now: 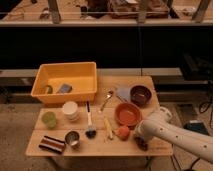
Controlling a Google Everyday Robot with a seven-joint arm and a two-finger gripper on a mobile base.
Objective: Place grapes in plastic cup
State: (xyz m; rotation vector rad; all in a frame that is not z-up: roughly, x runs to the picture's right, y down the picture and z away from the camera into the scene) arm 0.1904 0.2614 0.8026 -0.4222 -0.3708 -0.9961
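The grapes (142, 145) are sitting at the front right corner of the table (100, 148), a dark lumpy clump close to the edge. The gripper (140, 140) is right down on top of them, at the end of the white arm (170, 134) that reaches in from the lower right. The arm covers most of that spot, but the gripper is closing and already most of the way shut, and the bunch is still on the table.

Just left of the grapes is the orange fruit (123, 132), and behind that an orange bowl (127, 114). A darker brown bowl (140, 94) sits further back, near the right rear corner. Moving left there's a yellow stick-like thing (108, 127), a spoon (106, 100) and a black brush with a pale handle (90, 129).

The plastic cup (49, 119) is way over on the left side, upright, well apart from the grapes. The cream-white cup (70, 110) is beside it on the right, the metal cup (72, 138) is in front of that one, and a striped flat thing (51, 144) lies at the front left corner. At the back left is the yellow bin (75, 70) with a grey block (64, 88) and something green (47, 89) inside.
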